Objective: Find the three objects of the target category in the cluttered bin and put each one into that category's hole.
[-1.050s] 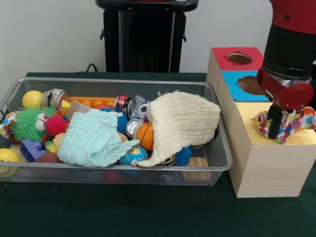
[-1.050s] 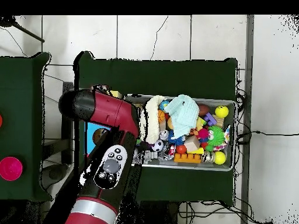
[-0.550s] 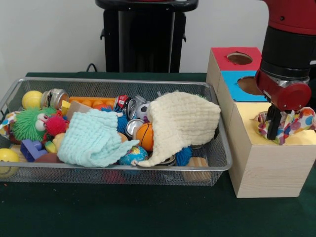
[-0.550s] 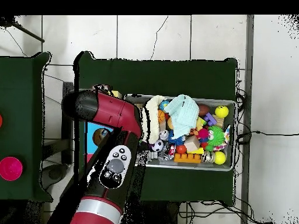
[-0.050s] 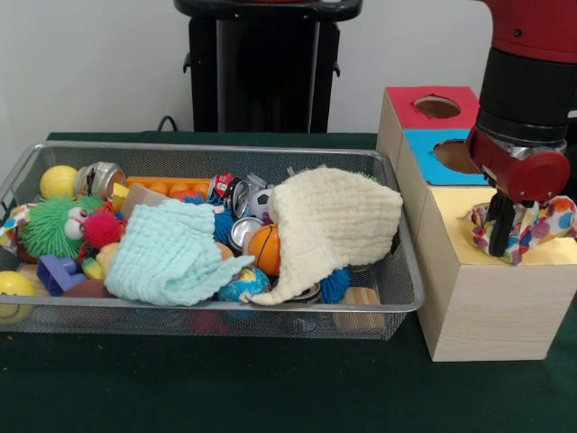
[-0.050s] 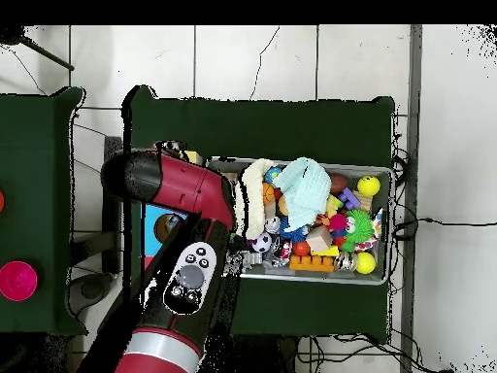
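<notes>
My gripper (image 5: 501,227) hangs over the yellow top (image 5: 448,213) of the wooden sorting box, its tip down in a bunched polka-dot cloth (image 5: 541,225) lying there. Whether it holds the cloth is hidden. In the wire bin (image 5: 397,298), a cream knitted cloth (image 5: 334,221) drapes over toys at the right and a mint cloth (image 5: 171,257) lies in the middle. From above, the red arm (image 6: 175,185) covers the box and the gripper; the cream cloth (image 6: 254,189) and the mint cloth (image 6: 306,189) show in the bin (image 6: 388,228).
Behind the yellow section, the box has a blue section with a hole (image 5: 458,155) and a red section with a hole (image 5: 437,106). The bin also holds balls, cans, blocks, a green fuzzy toy (image 5: 52,225) and an orange ball (image 5: 264,248).
The gripper has stayed almost still, its tip in the polka-dot cloth. The cloth and the bin's contents have stayed put.
</notes>
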Controlling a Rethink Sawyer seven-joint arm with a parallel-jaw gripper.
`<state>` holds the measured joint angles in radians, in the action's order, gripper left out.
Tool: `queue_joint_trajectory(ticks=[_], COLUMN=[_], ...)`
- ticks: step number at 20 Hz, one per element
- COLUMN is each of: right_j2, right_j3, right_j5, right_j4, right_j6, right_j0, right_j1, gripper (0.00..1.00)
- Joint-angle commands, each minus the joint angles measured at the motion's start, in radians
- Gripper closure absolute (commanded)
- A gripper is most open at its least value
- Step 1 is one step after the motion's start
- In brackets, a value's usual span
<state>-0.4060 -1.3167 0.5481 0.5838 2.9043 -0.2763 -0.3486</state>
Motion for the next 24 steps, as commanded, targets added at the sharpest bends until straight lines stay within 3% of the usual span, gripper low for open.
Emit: queue_joint_trajectory(ticks=[1,9,17,24], right_j2=[0.193,0.221,0.163,0.170], right_j3=[-0.235,-0.305,-0.269,-0.251], right_j5=[-0.115,-0.136,-0.073,0.040], right_j4=[-0.056,-0.085,-0.188,-0.253], right_j6=[-0.003,-0.033,-0.113,-0.150], right_j0=[0.069,0.104,0.117,0.169], right_j1=[0.110,0.050,-0.011,-0.098], gripper=[1.00,1.00,1.00,1.00])
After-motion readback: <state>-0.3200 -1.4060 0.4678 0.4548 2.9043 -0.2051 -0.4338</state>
